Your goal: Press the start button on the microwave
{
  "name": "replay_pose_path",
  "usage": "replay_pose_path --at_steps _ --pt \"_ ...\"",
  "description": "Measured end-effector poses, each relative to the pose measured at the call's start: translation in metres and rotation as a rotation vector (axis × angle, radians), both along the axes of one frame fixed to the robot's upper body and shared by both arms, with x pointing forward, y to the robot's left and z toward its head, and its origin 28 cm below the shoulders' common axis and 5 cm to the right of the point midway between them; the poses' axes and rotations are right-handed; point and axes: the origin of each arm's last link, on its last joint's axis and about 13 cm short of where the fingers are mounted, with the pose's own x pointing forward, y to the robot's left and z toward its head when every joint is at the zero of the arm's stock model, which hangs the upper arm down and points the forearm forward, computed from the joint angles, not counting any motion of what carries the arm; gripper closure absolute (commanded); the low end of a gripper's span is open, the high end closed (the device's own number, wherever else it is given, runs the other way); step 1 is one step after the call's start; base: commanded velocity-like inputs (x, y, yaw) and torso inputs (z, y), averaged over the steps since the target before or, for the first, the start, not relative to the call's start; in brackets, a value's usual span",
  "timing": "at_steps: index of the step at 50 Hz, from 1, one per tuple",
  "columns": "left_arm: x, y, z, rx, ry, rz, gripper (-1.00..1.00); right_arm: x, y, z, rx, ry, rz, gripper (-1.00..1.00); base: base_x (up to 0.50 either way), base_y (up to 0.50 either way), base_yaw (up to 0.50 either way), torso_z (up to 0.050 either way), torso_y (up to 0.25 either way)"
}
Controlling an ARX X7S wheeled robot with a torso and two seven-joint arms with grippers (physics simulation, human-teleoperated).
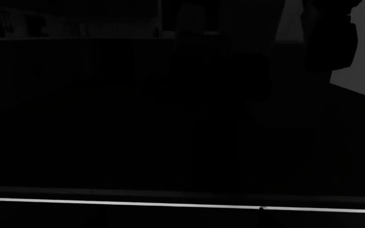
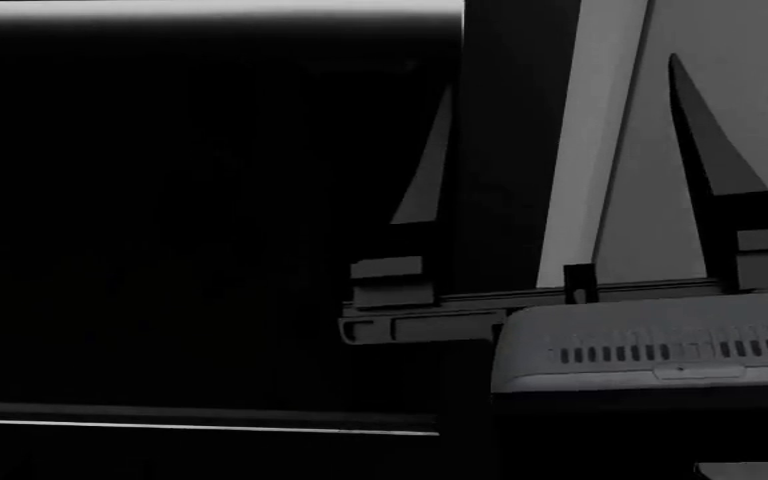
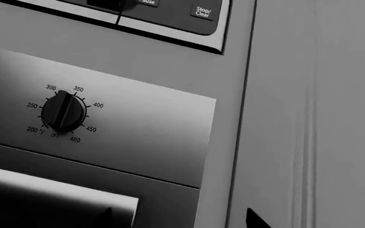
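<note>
The oven's dark glossy door pane (image 2: 197, 220) fills the left of the head view, with a thin bright line (image 2: 197, 427) along its lower edge and a narrow black side strip (image 2: 498, 150) to its right. The pane also fills the left wrist view (image 1: 169, 118). My right gripper (image 2: 560, 72) is raised close in front of the side strip, and its two dark fingers (image 2: 424, 190) stand wide apart, open and empty. In the right wrist view only its fingertips (image 3: 255, 219) show, below a control panel with a Stop/Clear button (image 3: 203, 11) and a button whose label ends in "Pause" (image 3: 146, 2). My left gripper is out of view.
A black temperature dial (image 3: 62, 111) marked 200 to 480 sits on a silver panel under the buttons. Grey cabinet panels (image 2: 744, 90) stand right of the oven and also show in the right wrist view (image 3: 315, 118). The gripper's grey vented body (image 2: 651, 350) covers the lower right.
</note>
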Motion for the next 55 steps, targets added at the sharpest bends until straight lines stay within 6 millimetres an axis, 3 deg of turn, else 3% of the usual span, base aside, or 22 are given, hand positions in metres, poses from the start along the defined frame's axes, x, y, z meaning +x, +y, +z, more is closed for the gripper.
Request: replay_pose_path --at_steps 16,17,28,55 --pt "-0.001 0.001 -0.002 0.015 -0.005 -0.002 -1.0 0.005 -0.006 0.108 -0.043 -0.056 0.061 -1.0 0.0 0.0 0.0 0.0 0.0" --pt "-0.001 0.0 -0.001 0.016 -0.005 -0.002 -1.0 0.006 -0.006 0.114 -0.044 -0.057 0.066 1.0 0.0 0.0 0.0 0.0 0.0" --pt "-0.004 -0.001 0.006 0.016 -0.007 0.0 -1.0 0.011 -0.001 0.161 -0.082 -0.066 0.11 1.0 0.0 0.0 0.0 0.0 0.0" --pt "-0.004 -0.001 0.01 0.019 -0.016 -0.002 -1.0 0.049 0.02 0.232 -0.167 -0.062 0.15 1.0 0.0 0.0 0.0 0.0 0.0"
